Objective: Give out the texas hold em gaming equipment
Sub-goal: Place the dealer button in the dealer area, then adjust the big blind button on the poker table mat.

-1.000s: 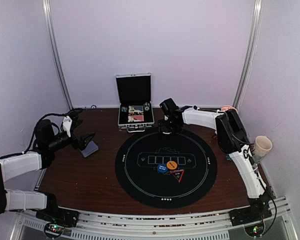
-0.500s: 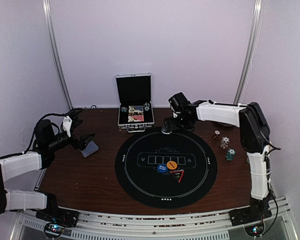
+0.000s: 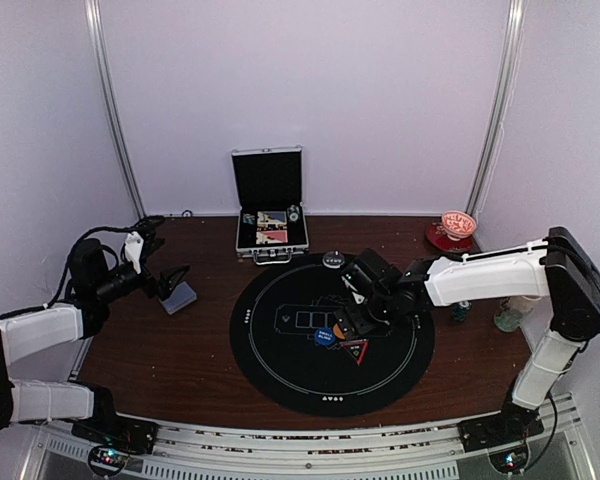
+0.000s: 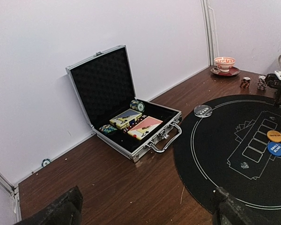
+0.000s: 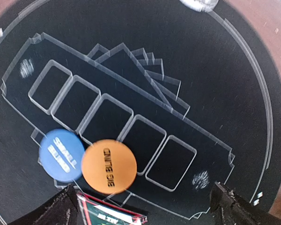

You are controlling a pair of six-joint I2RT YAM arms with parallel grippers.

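Observation:
My right gripper [image 3: 352, 318] hangs open over the middle of the round black mat [image 3: 280, 375], nothing between its fingers. Just under it lie the orange "big blind" disc [image 5: 108, 165] and the blue "small blind" disc [image 5: 61, 155], touching each other, with a red-edged triangular piece [image 5: 112, 216] beside them. A black disc [image 3: 332, 260] rests on the mat's far edge. My left gripper [image 3: 170, 288] stays open above the wood at the left, next to a grey-blue card deck [image 3: 181, 297]. Three chip stacks [image 4: 245, 82] stand right of the mat.
The open silver case [image 4: 131, 150] stands at the back with card boxes [image 4: 145, 127] and teal chips [image 4: 137, 105] inside. A red bowl [image 3: 458, 228] sits in the far right corner. A pale cup [image 3: 507, 320] stands by the right arm.
The right arm swung from the mat's far edge to its middle, leaving the black disc behind, and its jaws spread wider. The left arm has not moved.

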